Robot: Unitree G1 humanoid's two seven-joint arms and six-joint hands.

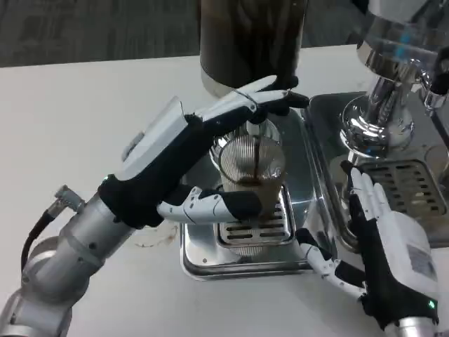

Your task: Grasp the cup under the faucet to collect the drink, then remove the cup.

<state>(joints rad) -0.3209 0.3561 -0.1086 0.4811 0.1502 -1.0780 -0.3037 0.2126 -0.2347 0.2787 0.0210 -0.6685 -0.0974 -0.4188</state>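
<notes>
Right hand: nearest to me, the right hand (384, 242) is held above the white table (84, 119) with its fingers spread and nothing in them; the fingertips reach the edge of the right-hand drip tray (414, 189), and the thumb points toward the front corner of the middle tray (210, 263).
Left hand: the left hand (193, 165) comes in from the left on its silver forearm (66, 242) and reaches over the cup (251, 165), thumb low across the near side of the cup, the other fingers stretched over its rim toward the tap.
Cup: clear, ribbed, upright on the slotted grate (252, 235) of the middle tray, right under the faucet (263, 112); a thin dark stream runs into it and dark drink sits in the bottom.
Middle tray: shiny steel, rim raised, set at the foot of the dispenser.
Table mark: a faint brown ring stain (158, 240) just left of the tray, beside the left wrist.
Dispenser: the big dark, round drink dispenser (249, 42) stands behind the cup at the back of the table.
Second machine: a polished chrome unit (393, 77) stands at far right above its own grated tray.
Writing: the small label on the back of the right hand is too blurred to read; I can make out no brand anywhere.
</notes>
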